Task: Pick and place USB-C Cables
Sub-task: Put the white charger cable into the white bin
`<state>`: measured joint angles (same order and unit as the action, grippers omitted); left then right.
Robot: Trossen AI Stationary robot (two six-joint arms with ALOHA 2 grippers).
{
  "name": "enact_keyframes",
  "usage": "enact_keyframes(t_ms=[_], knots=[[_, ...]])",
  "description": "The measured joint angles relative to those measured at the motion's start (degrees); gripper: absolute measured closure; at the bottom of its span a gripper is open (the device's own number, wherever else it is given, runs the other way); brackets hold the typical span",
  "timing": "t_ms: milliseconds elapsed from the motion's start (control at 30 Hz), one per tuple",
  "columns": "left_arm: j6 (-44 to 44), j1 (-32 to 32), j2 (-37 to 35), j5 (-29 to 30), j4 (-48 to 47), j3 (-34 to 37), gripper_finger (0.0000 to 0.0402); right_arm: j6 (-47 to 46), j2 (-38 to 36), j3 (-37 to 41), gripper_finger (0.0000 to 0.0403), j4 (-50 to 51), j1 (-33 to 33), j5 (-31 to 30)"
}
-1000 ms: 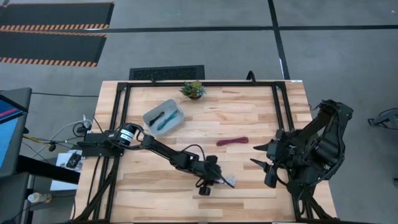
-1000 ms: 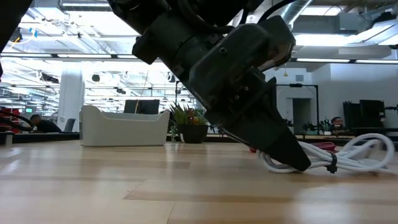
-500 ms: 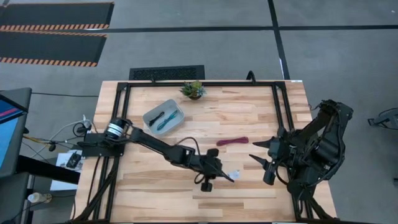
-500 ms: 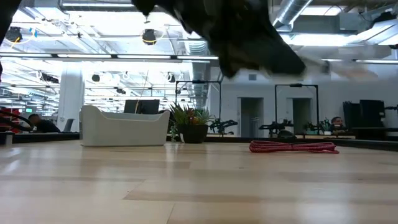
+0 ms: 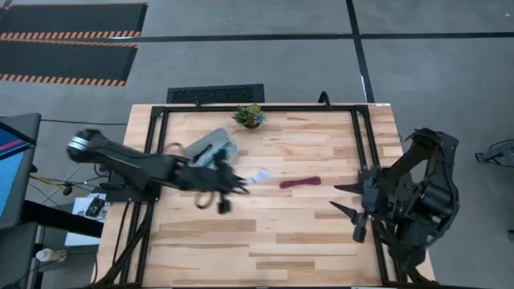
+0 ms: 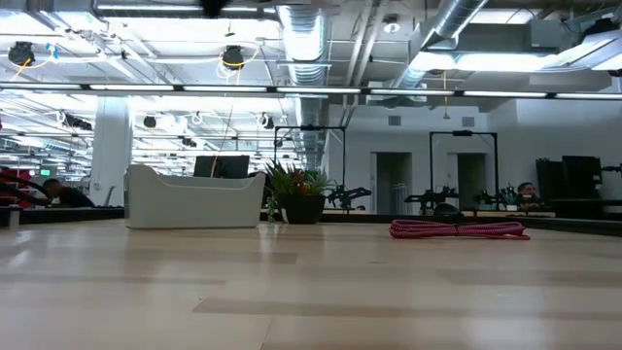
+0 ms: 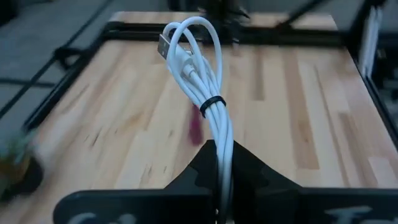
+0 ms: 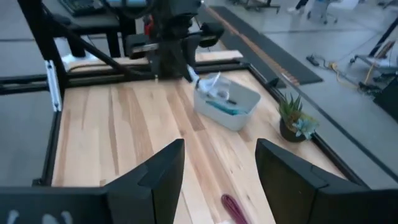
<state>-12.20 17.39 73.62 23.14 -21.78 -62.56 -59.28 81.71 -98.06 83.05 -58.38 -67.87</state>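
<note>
My left gripper (image 5: 241, 181) hovers just right of the clear bin (image 5: 211, 147), shut on the white cable bundle (image 5: 259, 175), which is bound by a black tie (image 7: 211, 102). The bin (image 8: 227, 99) stands on the table's far left part with the teal cable (image 8: 217, 107) inside; the black cable shows there too. The maroon cable (image 5: 300, 182) lies flat mid-table, and the low view shows the maroon cable (image 6: 457, 229) too. My right gripper (image 8: 221, 180) waits open near the table's right edge. My left gripper pinches one end of the white bundle (image 7: 219, 155) between its two fingers. The cable runs along the fingers and sticks out past their tips toward the table's right. Its looped end with the plugs (image 7: 186, 50) stands free, and the whole bundle is lifted clear of the table.
A small potted plant (image 5: 250, 116) stands at the far edge, just right of the bin. A black frame (image 5: 365, 136) runs along the table's sides. Bare wood (image 5: 265, 241) stretches across the near half and between the two arms.
My left gripper, shut on the white cable, rose from the table's near middle and swung toward the far left, up to the bin. The white cable went from lying on the table to lifted clear. My right arm drew back slightly toward the right edge.
</note>
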Motion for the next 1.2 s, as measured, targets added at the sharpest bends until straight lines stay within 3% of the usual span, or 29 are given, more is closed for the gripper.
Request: enact_keyframes(t_ms=[133,233,333,433,567,667,800,900,1100,1200], knots=[[-7.9,3.6,-14.8,7.4,10.5,16.8,0.0401,-5.0,-0.1,1.6,0.0182,2.8,-1.1,-5.5],[-9.5,6.8,-23.4,11.8,26.6,29.9,0.0401,-11.8,0.0,6.2,0.0182,5.4,0.2,-11.6],[-7.9,8.8,-28.1,12.7,43.6,40.8,0.0401,-20.2,-1.0,11.3,0.0182,6.6,3.8,-11.5],[-7.7,9.3,-29.6,12.9,55.0,47.3,0.0401,-24.5,-2.1,16.6,0.0182,4.1,8.6,-11.0],[-6.4,9.3,-29.4,11.6,59.8,49.6,0.0401,-20.4,-2.5,20.5,0.0187,-4.1,15.4,-6.0],[-4.9,9.2,-28.5,11.5,59.8,49.1,0.0401,-7.3,-2.5,22.5,0.0198,-17.5,20.4,0.9],[-1.9,8.8,-27.5,11.5,60.1,47.6,0.0401,17.1,-2.4,28.6,0.0217,-45.1,27.6,11.5],[-0.4,7.8,-26.5,8.3,61.3,47.3,0.0401,33.7,-2.4,34.5,0.0229,-67.1,33.5,18.8],[7.1,5.5,-24.6,2.6,67.4,47.2,0.0401,45.3,-1.2,44.9,0.0247,-105.1,46.6,40.0],[7.2,3.7,-24.5,2.6,68.1,48.2,0.0401,45.3,0.5,48.3,0.0249,-116.3,51.6,48.0]])
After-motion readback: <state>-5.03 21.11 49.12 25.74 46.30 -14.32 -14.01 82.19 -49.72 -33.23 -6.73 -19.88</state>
